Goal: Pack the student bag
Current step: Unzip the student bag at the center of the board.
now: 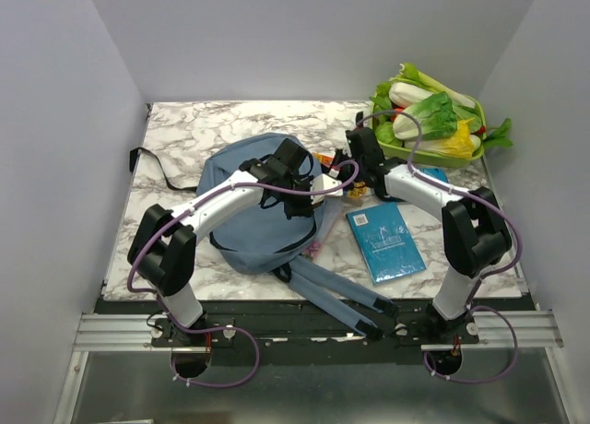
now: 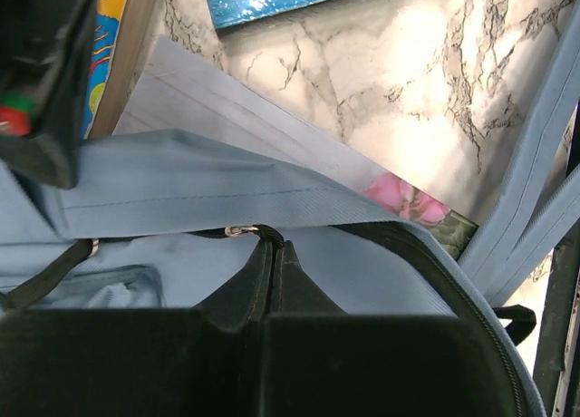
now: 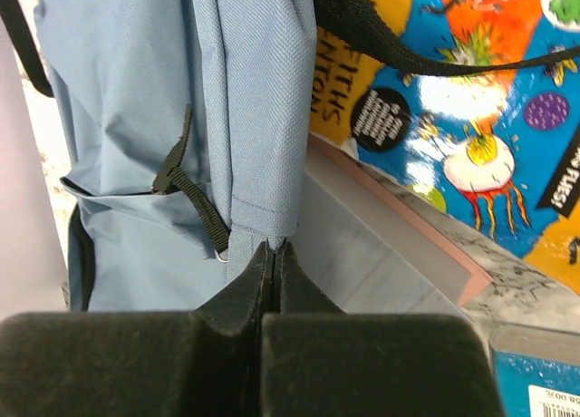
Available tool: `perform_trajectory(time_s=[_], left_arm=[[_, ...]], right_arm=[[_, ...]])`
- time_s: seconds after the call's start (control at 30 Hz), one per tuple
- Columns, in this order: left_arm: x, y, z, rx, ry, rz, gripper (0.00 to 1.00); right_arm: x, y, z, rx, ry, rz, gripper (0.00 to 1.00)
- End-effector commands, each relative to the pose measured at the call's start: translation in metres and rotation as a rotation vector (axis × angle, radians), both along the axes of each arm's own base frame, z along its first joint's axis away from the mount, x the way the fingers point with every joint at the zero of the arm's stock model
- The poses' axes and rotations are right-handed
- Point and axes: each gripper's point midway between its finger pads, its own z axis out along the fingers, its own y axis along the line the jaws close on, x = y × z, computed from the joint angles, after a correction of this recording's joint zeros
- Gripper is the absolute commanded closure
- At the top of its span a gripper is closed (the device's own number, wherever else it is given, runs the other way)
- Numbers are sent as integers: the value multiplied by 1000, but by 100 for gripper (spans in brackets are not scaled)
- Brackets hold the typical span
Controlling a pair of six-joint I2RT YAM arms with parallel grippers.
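Blue backpack (image 1: 260,236) lying mid-counter (image 1: 203,129), shoulder straps trailing toward the near edge.
Left end effector (image 2: 272,247) closed on the zipper edge of the opening; right end effector (image 3: 274,247) closed, pinching a fabric fold beside a picture book (image 3: 453,118).

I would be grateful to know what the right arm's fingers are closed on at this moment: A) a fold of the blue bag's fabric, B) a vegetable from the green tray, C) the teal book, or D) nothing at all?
A: the right gripper has its fingers pressed together on a hanging edge of the student bag, while the teal book lies apart from it.
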Motion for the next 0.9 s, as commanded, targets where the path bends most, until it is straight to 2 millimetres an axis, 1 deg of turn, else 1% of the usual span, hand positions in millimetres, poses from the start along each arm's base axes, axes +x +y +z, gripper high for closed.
perform_trajectory(time_s=[0.0,0.03,0.1,0.2,0.23,0.27,0.3,0.33,0.37,0.4,0.43,0.47,0.5,0.57,0.6,0.63,0.67,0.7,0.73,0.77,0.8,0.83,0.87], left_arm=[[-12,4,15,-5,-9,-12,100],[-13,6,15,-5,-11,-12,100],[-18,11,17,2,-13,-6,100],[-26,20,19,12,-11,6,100],[-29,23,21,14,-9,6,100],[-32,27,22,22,-3,10,100],[-38,31,26,19,-6,8,100],[-40,33,28,20,-8,4,100],[-47,39,29,32,4,2,100],[-52,43,34,30,0,-4,100],[-57,46,35,33,4,-7,100],[-63,52,34,51,17,-9,100],[-70,57,35,54,21,-11,100],[-80,68,30,82,40,-10,100],[-87,75,26,94,49,-8,100],[-92,80,23,106,58,-4,100],[-95,85,19,121,61,3,100],[-101,93,13,131,68,16,100],[-103,96,10,139,67,23,100],[-98,97,9,134,41,45,100],[-100,100,4,133,45,71,100],[-96,99,3,125,31,92,100],[-86,94,6,98,0,122,100]], right_arm=[[28,0,14,-32,-41,-34,100],[35,0,18,-42,-55,-40,99],[45,-4,17,-64,-62,-55,100],[64,-9,11,-102,-66,-76,100],[68,-11,2,-121,-50,-82,99],[77,-9,8,-114,-68,-85,99],[82,-10,8,-117,-69,-92,100],[85,-10,6,-121,-64,-92,100],[91,-10,-1,-127,-52,-96,99],[101,-7,8,-119,-71,-101,99],[104,-6,7,-123,-65,-102,100],[108,-7,2,-129,-57,-106,99],[116,-3,11,-122,-79,-108,99],[122,-5,11,-132,-79,-118,99],[127,-7,6,-138,-73,-125,100],[131,-8,11,-139,-80,-131,99],[132,-7,11,-140,-79,-129,98],[133,-9,12,-140,-76,-131,90],[130,-9,14,-147,-67,-123,57],[127,-10,16,-151,-61,-118,43],[122,-10,16,-154,-51,-114,33],[116,-12,31,-141,-65,-121,22],[103,-15,21,-158,-38,-119,16]])
